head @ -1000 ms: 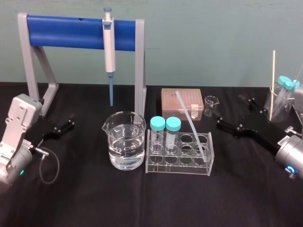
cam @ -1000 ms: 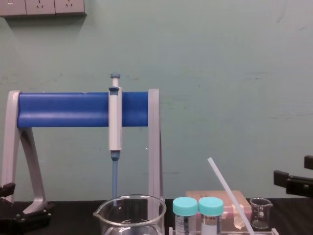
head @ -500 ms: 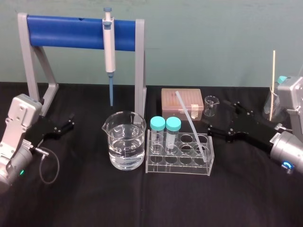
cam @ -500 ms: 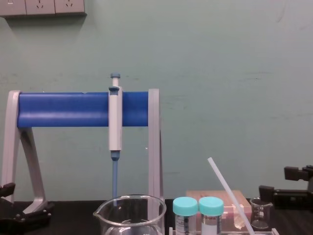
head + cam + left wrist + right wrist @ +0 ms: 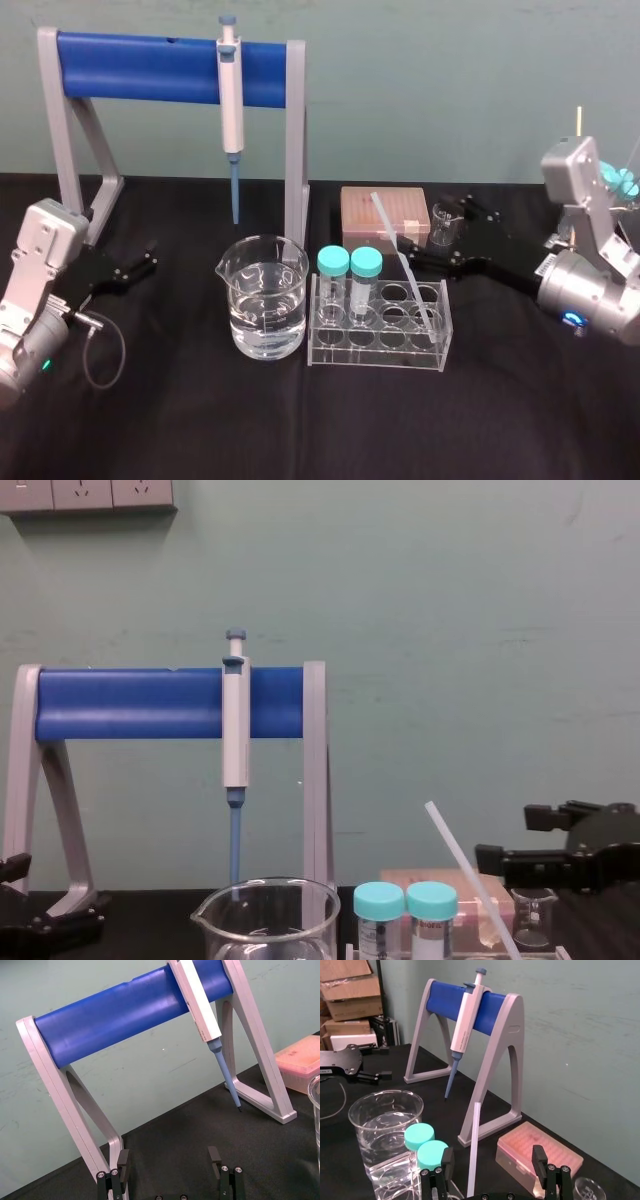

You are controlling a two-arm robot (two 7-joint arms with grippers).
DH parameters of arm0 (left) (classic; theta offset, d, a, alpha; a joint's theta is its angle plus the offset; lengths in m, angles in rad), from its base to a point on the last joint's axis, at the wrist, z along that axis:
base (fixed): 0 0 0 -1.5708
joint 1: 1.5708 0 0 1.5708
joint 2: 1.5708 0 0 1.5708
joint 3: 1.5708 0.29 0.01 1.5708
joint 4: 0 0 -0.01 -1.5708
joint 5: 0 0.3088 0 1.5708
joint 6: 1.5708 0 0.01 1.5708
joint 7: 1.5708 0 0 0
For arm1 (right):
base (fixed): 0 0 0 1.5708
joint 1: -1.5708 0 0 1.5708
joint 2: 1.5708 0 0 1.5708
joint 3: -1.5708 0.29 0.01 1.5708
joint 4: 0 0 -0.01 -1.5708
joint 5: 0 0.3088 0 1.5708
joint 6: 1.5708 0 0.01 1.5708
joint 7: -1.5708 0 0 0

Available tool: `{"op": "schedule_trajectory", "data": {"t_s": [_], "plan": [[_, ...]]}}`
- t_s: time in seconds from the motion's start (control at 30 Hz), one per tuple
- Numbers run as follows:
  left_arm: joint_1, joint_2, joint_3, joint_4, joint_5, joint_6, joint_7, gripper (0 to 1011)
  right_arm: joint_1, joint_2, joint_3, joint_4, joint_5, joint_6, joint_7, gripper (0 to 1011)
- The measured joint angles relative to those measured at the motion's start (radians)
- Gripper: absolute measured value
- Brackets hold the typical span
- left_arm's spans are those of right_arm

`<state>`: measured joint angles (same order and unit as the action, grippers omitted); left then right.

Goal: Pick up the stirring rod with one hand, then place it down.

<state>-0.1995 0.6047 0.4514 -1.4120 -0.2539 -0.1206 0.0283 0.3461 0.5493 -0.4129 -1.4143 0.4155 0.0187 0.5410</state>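
While the stirring rod [image 5: 402, 258] leans tilted in a hole at the right end of the clear tube rack [image 5: 380, 345], its top slanting back toward the pink tip box [image 5: 358, 215] behind the rack, the right gripper [image 5: 491, 1157] is behind the rack's right end. Its fingers are spread just short of the rod, gripping nothing. The left gripper [image 5: 135, 265] rests well left of the rack, jaws apart.
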Motion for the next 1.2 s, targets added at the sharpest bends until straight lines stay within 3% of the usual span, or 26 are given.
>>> {"op": "schedule_trajectory", "data": {"t_s": [0.47,1.2], "plan": [[0.000,0.000,0.000,0.000,0.000,0.000,0.000,1000,0.105,-0.068,-0.050,0.109,-0.057,0.000,0.037,1003],[0.000,0.000,0.000,0.000,0.000,0.000,0.000,1000,0.173,-0.120,-0.069,0.207,-0.079,-0.012,0.058,1003]]}}
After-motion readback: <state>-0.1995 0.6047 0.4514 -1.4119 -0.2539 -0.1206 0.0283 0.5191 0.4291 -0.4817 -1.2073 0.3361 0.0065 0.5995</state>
